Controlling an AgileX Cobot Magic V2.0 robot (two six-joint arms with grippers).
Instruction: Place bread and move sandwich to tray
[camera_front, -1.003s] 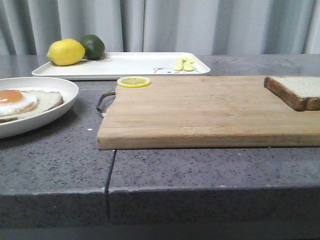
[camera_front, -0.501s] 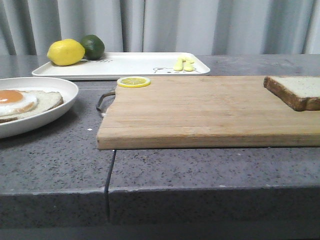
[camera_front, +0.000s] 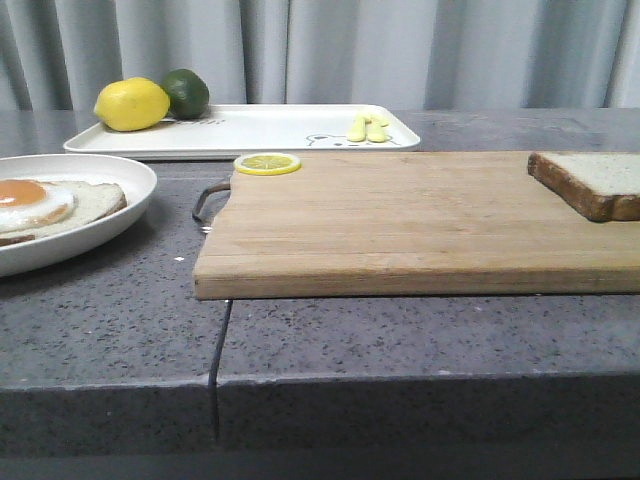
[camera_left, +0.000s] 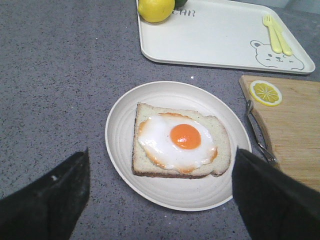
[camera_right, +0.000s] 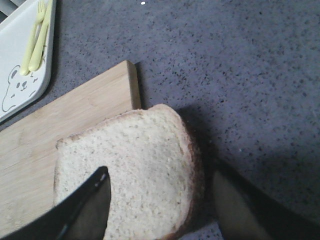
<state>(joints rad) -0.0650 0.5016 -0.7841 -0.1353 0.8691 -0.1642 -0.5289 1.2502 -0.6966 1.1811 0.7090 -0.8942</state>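
Square speckled bread (camera_right: 135, 170), dark-crusted

Bread (camera_right: 135, 175) pale, speckled, dark brown crust. Egg (camera_left: 177, 140) white, orange yolk. Plate (camera_left: 120, 130) white. Tray (camera_left: 215, 35) white, bear drawing. Board (camera_front: 400, 220) light wood. Counter (camera_front: 400, 340) grey, speckled. Lemon (camera_front: 132, 104) yellow, lime (camera_front: 187, 92) green.

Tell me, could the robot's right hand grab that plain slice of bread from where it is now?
Probably yes. In its wrist view the right hand hangs open right above the bread, one finger over the slice and the other past its crust. Nothing lies on the slice, which overhangs the cutting board's corner.
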